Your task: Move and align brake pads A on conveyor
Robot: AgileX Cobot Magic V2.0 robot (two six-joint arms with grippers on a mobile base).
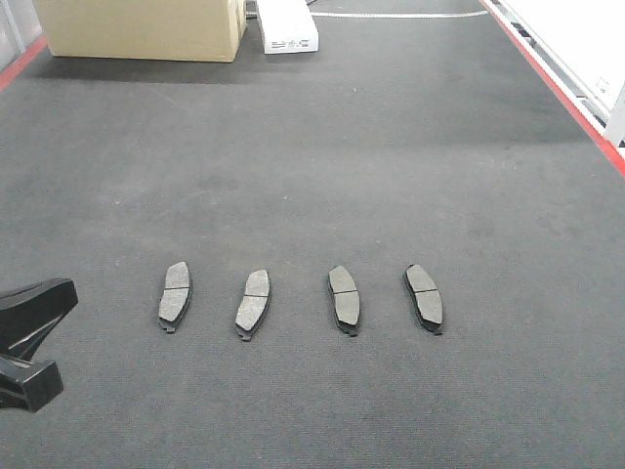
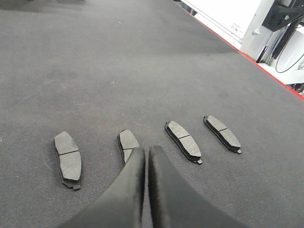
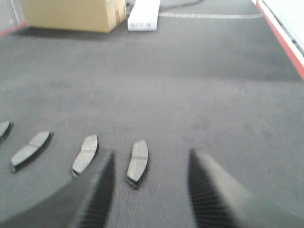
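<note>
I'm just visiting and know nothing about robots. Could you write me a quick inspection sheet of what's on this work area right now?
Surface: dark felt-like conveyor with red edge rails.
Job's things: four brake pads in a rough row, apart from one another, grey faces up, not quite parallel.
Clutter: cardboard box and white box at the far end.
Grippers: left gripper shut and empty, off to the left of the leftmost pad; right gripper open and empty.
Cables: a possible cable near the white box, unclear.
Surroundings: white equipment beyond the right rail.
</note>
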